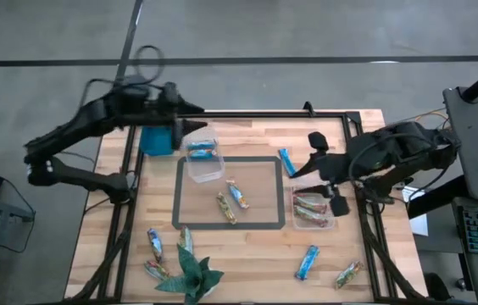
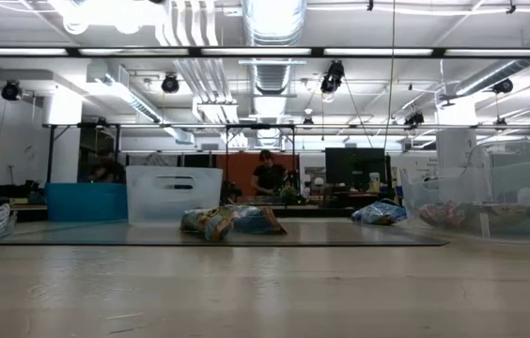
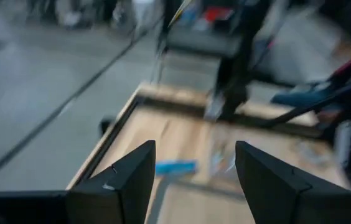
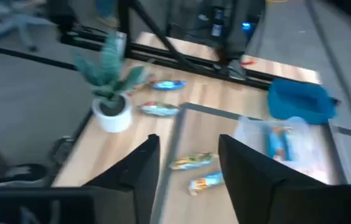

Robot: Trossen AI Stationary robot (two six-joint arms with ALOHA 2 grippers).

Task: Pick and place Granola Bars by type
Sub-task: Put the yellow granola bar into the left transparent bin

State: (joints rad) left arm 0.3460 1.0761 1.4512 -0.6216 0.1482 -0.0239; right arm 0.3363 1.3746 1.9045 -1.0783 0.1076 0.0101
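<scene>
Wooden counter with a grey taped rectangle, grey floor around it. High view: left end effector is hovering at the counter's far left edge, next to a blue bin and near a clear tub holding blue granola bars. Right end effector is hanging over the right side, just beside a second clear tub holding brown bars. Two bars are lying inside the rectangle, one blue bar just outside its right edge, more scattered along the near edge — some by the green paper plant.

Low view: open workshop behind, ducts and lights overhead, a person standing far back. Two bars are sitting mid-counter, tubs to left and right; no arm showing.

Left wrist view: left end effector is standing open, nothing between its fingers; a blue bar is lying on the counter ahead.

Right wrist view: right end effector is open and empty — fingers apart over two bars; plant, blue bin and the tub with blue bars are showing beyond.
</scene>
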